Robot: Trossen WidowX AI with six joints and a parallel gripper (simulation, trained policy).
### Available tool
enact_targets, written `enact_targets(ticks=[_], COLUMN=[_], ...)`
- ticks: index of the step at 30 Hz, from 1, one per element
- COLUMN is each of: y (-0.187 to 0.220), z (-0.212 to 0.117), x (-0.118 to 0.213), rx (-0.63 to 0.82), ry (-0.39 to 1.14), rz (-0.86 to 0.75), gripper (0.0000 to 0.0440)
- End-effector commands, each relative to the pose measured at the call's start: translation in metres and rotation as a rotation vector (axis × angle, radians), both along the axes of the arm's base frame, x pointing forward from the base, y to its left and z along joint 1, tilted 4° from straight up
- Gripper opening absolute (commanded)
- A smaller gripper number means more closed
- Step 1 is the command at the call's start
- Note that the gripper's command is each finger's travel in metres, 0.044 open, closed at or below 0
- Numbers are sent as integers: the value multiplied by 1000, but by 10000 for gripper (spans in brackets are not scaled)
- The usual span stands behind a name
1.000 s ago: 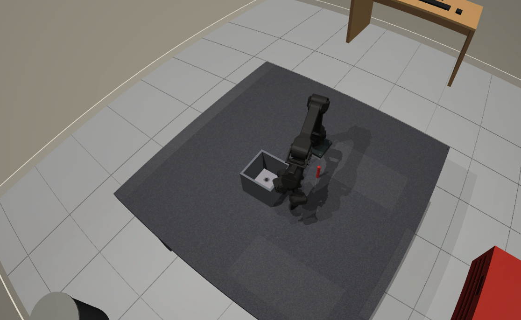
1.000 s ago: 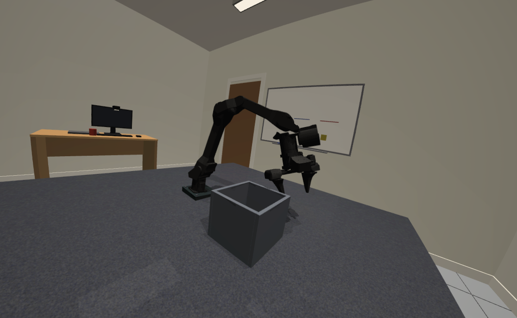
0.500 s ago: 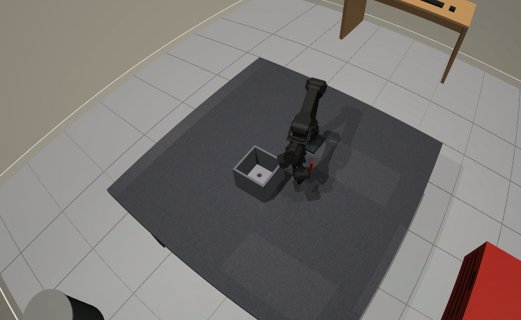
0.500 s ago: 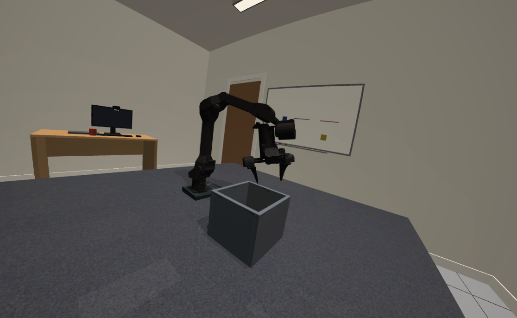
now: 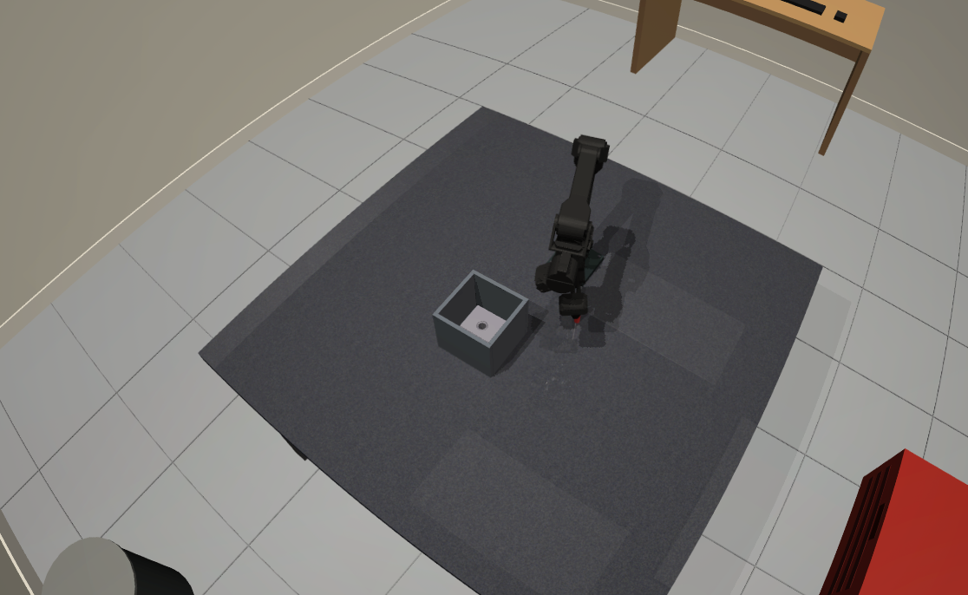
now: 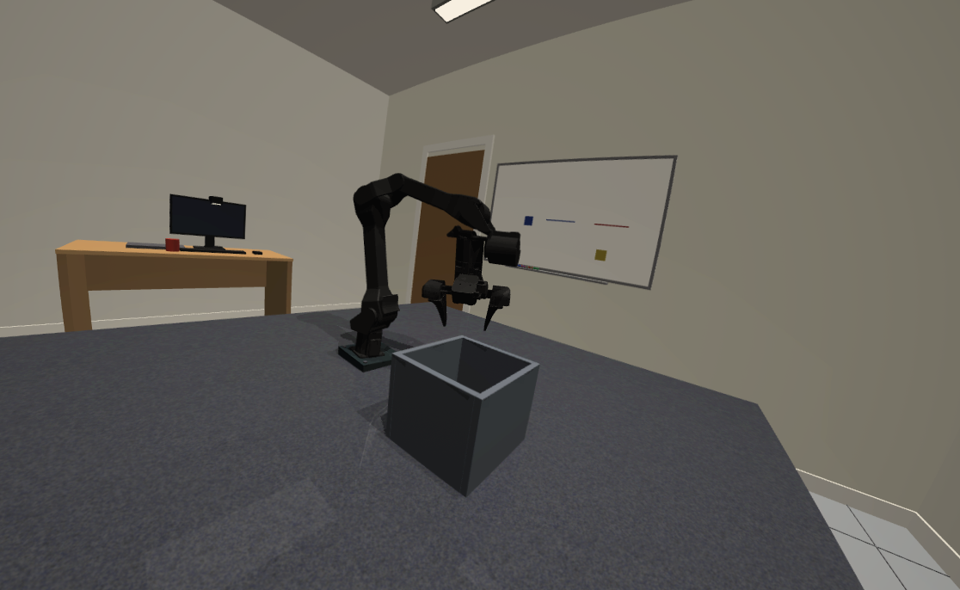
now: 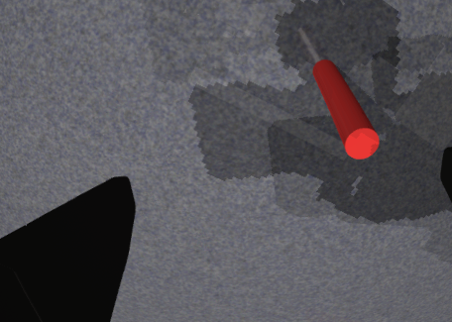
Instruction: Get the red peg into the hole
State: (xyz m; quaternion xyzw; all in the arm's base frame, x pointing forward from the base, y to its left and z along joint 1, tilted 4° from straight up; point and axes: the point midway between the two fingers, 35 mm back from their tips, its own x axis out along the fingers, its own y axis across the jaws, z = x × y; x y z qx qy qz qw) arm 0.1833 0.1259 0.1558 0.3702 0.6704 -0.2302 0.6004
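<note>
The red peg [image 5: 576,320] [image 7: 343,99] stands upright on the dark surface, its round top facing the wrist camera. In the top view the hand hides most of it; in the exterior view it does not show. My gripper [image 6: 464,327] [image 7: 295,178] is open and empty, pointing down above the surface. In the wrist view the peg appears between the fingertips sideways, nearer the right finger and farther up the picture. The open grey box [image 5: 466,347] [image 6: 433,417] stands beside the arm. Its light bottom plate [image 5: 493,318] has a visible hole [image 5: 481,324] with no peg in it.
The box's raised rim [image 6: 509,378] stands close to the hand, in front of it in the exterior view. The arm's base plate [image 6: 361,359] is behind the box. A desk [image 5: 853,29] [image 6: 175,282] and a red cabinet [image 5: 932,525] stand off the dark surface.
</note>
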Motion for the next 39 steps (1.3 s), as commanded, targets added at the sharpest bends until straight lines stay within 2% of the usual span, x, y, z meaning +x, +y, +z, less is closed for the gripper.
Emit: enact_targets(ticks=[1, 11, 29, 32, 39], y=[-1, -2, 1, 3, 5], z=[-4, -26, -73, -79, -87], x=[-13, -31, -40, -39, -33], rx=[-4, -23, -38, -36, -35], ry=[43, 133, 216, 215, 208], rz=[-32, -116, -231, -240, -248], gripper=[440, 440, 434, 397, 233])
